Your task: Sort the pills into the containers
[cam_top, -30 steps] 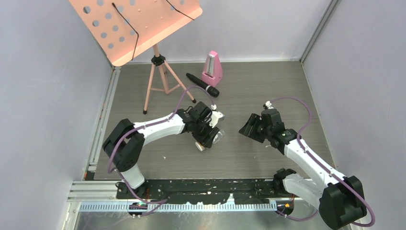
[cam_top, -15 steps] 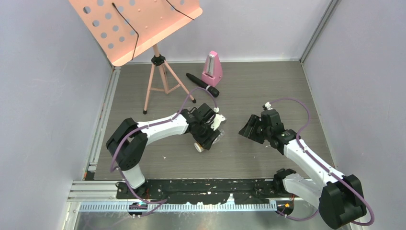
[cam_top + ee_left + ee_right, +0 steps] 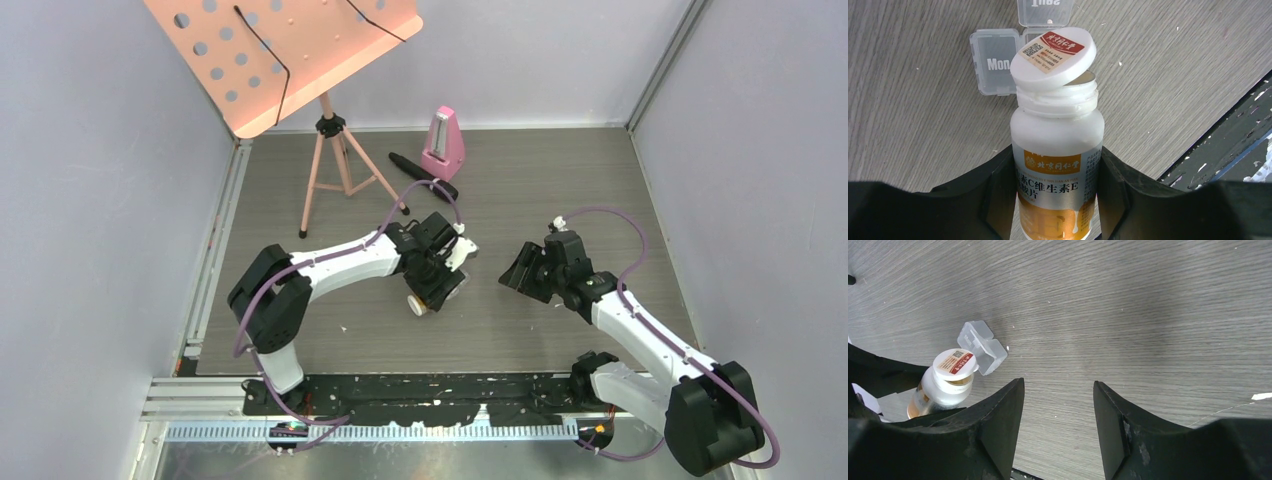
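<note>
My left gripper (image 3: 1055, 159) is shut on a white bottle (image 3: 1057, 145) with an orange label, held tilted. The bottle's white cap (image 3: 1054, 57) sits loose and askew over its mouth. Just past the mouth lies the clear two-compartment container (image 3: 996, 62) on the table, one lid open, the one marked "Mon" shut. The right wrist view also shows the container (image 3: 982, 346) beside the bottle (image 3: 945, 385). My right gripper (image 3: 1058, 385) hangs open and empty over bare table to the right. From above, the left gripper (image 3: 438, 280) and right gripper (image 3: 520, 270) face each other. No pills show.
A pink music stand (image 3: 285, 50) on a tripod stands at the back left. A pink metronome (image 3: 443, 145) and a black microphone (image 3: 420, 172) lie behind the left arm. A black rail (image 3: 420, 405) runs along the table's near edge.
The left arm has edged slightly to the right and away with the bottle still in its grip. The right gripper has barely moved.
</note>
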Available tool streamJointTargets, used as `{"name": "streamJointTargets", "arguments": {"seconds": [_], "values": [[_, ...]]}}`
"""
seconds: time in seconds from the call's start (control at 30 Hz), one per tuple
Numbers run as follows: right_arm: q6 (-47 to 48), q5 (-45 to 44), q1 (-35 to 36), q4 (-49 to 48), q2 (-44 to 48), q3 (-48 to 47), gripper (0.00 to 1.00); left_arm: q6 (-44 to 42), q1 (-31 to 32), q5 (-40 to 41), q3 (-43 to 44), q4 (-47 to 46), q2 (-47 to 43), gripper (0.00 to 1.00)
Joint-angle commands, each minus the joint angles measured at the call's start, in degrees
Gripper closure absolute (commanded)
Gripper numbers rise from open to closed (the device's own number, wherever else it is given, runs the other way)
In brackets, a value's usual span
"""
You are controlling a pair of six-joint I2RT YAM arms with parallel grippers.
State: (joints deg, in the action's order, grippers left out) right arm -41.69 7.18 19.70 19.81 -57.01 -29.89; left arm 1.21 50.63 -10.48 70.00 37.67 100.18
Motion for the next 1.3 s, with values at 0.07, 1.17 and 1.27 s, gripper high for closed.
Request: {"name": "streamJointTargets", "arguments": {"seconds": [0.07,1.17,1.27], "values": [[-1.1,0.5,-0.4,-2.1,0.1,0.8,0.4,-0.9,0.7,0.5,3.4,3.6,0.9,1.0],[-1.3,0.7,-0.8,-3.0,0.2,2.4,0.4,-0.9,3.3,7.9,12.0,12.4,6.7,1.0],[-1.3,0.7,-0.8,-2.9,0.3,2.6,0.4,-0.9,3.6,8.8,12.8,13.6,7.5,1.0]]}}
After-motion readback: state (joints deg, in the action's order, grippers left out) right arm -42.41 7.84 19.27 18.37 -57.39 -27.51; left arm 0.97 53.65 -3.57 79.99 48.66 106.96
